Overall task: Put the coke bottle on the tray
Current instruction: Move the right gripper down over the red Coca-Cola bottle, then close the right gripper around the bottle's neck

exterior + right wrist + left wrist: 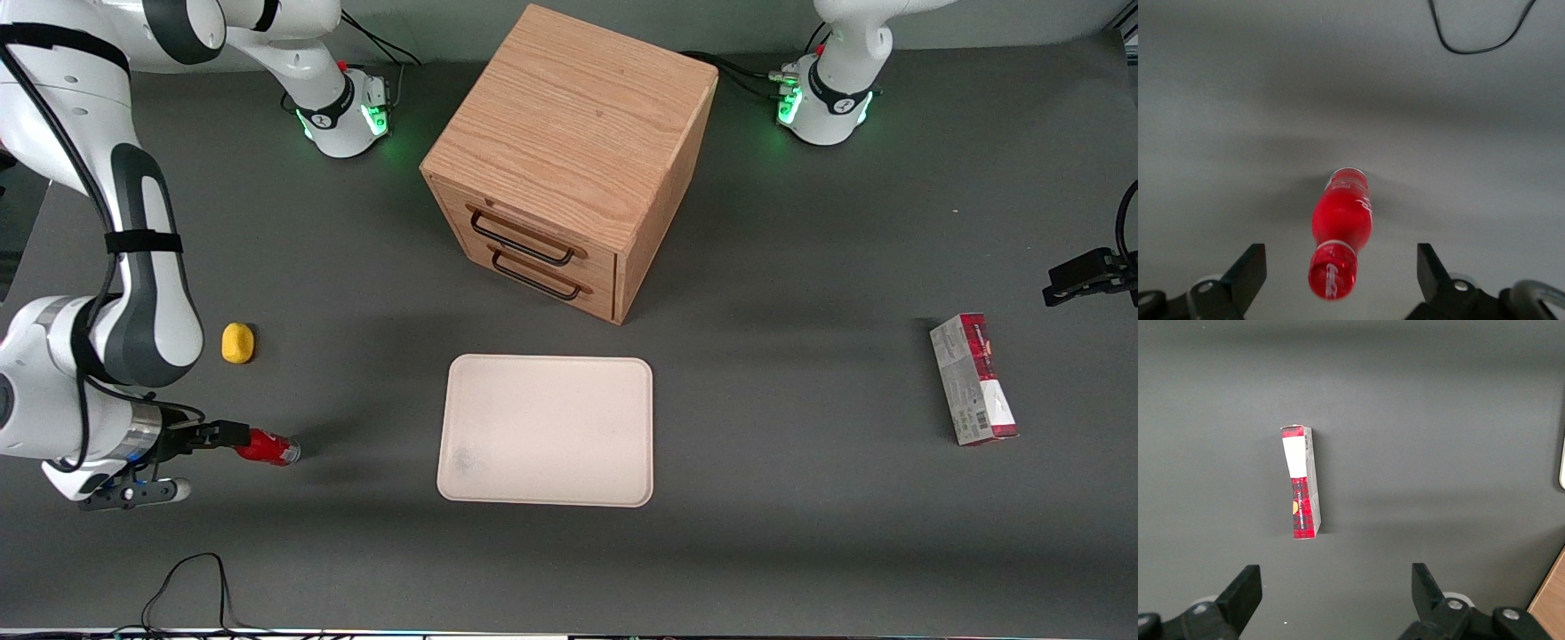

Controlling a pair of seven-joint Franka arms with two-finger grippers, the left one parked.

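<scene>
The coke bottle (267, 447) is small and red with a red cap. It stands upright on the grey table, toward the working arm's end, with its cap pointing at my right gripper (222, 443). In the right wrist view the bottle (1341, 223) stands between the two fingertips of the gripper (1341, 270). The jaws stand wide open on either side of the cap and do not touch it. The cream-white tray (547, 391) lies flat and bare in the middle of the table, well apart from the bottle and in front of the cabinet.
A wooden two-drawer cabinet (569, 160) stands farther from the front camera than the tray. A yellow lump (237, 342) lies near the bottle, farther from the camera. A red-and-grey carton (973, 378) lies toward the parked arm's end. A black cable (191, 587) loops at the near edge.
</scene>
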